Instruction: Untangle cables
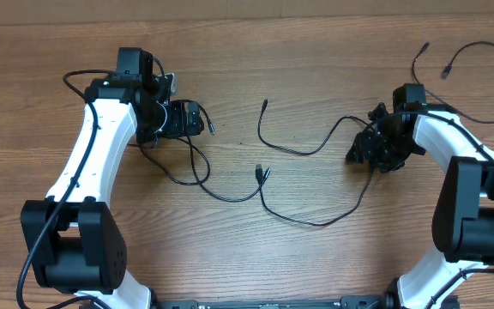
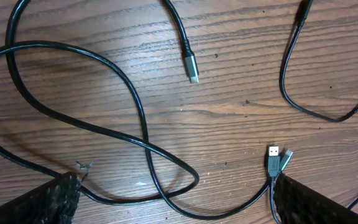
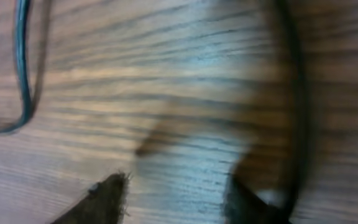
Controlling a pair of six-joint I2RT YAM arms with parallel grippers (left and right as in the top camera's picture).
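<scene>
near: cables (image 1: 316,225), three cords counted across the middle of the table (image 1: 247,275) | centre plugs (image 1: 262,172): two, side by side | left gripper (image 2: 179,198): fingers wide apart above a self-crossing cord loop, holding nothing | right gripper (image 1: 360,153): low beside one cord, view blurred, cannot tell whether clamped | far right: two more plug ends (image 1: 445,73)

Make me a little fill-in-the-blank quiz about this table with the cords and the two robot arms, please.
The table is made of ____. The thin cables lying on it are all ____ in colour. The left gripper is wide ____, holding nothing. In the left wrist view, one plug has a ____ tip.
Missing words: wood; black; open; silver.
</scene>
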